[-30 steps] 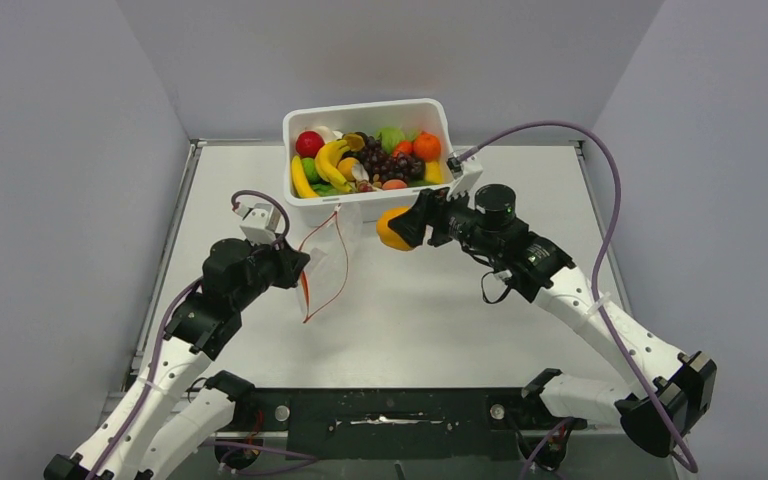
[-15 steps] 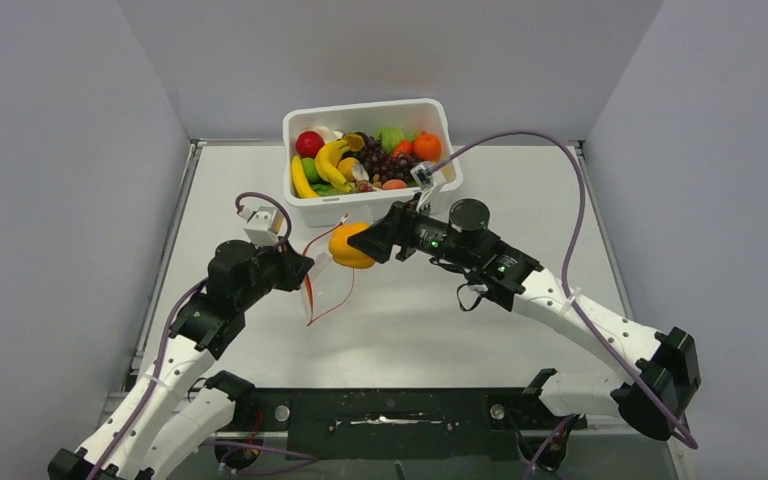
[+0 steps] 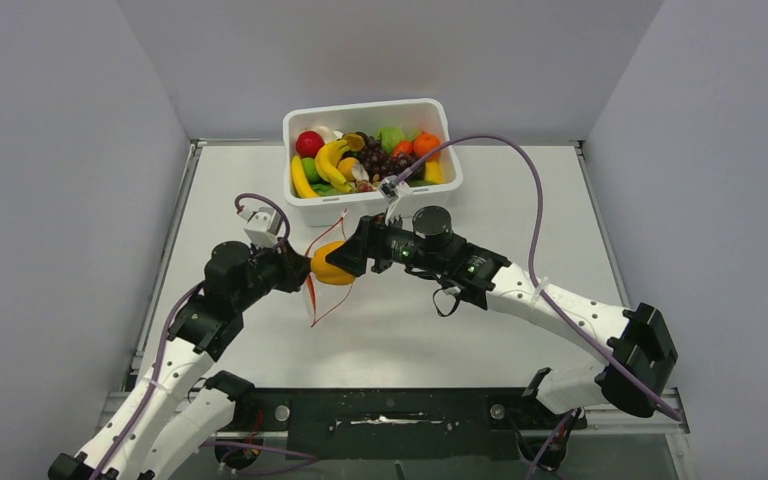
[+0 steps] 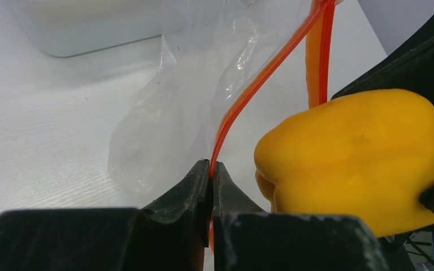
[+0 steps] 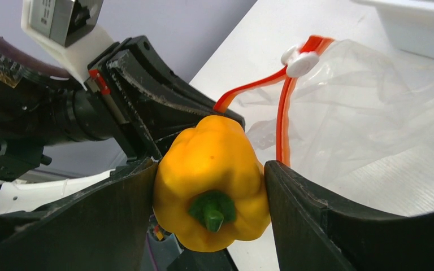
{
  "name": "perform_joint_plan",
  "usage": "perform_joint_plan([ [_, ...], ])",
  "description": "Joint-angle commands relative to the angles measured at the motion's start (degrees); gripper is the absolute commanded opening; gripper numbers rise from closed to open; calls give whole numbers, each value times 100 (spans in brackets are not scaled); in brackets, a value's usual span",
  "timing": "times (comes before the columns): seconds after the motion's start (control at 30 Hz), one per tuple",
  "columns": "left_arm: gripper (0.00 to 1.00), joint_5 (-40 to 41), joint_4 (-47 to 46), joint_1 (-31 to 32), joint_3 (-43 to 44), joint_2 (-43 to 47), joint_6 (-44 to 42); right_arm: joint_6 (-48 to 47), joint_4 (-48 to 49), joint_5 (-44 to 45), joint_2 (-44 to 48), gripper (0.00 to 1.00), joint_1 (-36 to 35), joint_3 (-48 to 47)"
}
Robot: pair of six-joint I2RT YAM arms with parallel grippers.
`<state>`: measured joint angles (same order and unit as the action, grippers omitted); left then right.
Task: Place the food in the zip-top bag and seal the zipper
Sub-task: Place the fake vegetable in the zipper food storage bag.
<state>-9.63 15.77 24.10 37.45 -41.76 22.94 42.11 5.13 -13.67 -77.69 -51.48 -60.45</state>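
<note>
- Bright, even light from above; shadows on the table (image 3: pixel 410 330) are faint.
- Left wrist view: the near fingers (image 4: pixel 182 192) blur at the bottom edge.
- Pale glare streaks the creased zip-top bag (image 4: pixel 164 113).

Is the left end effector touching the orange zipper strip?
Touching. The left wrist view shows the left end effector pinched shut on the zipper strip.

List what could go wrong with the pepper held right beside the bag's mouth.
1. The left gripper pinches the zipper at one spot only, so the floppy bag may be pushed aside rather than entered.
2. The pepper looks wide against the narrow gap between the orange strips; it could jam at the mouth.
3. The right gripper sits very close to the left one; they may collide.
</note>
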Motion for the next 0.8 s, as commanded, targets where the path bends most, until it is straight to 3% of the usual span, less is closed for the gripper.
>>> perform_joint_plan([
  [0.0, 0, -300, -545, -45, 43, 174, 30, -242, -73, 501, -44, 35, -55, -417],
  [0.77, 0, -586, -683, -54, -115, 272, 148, -869, -952, 1765, -563, 38, -436, -991],
])
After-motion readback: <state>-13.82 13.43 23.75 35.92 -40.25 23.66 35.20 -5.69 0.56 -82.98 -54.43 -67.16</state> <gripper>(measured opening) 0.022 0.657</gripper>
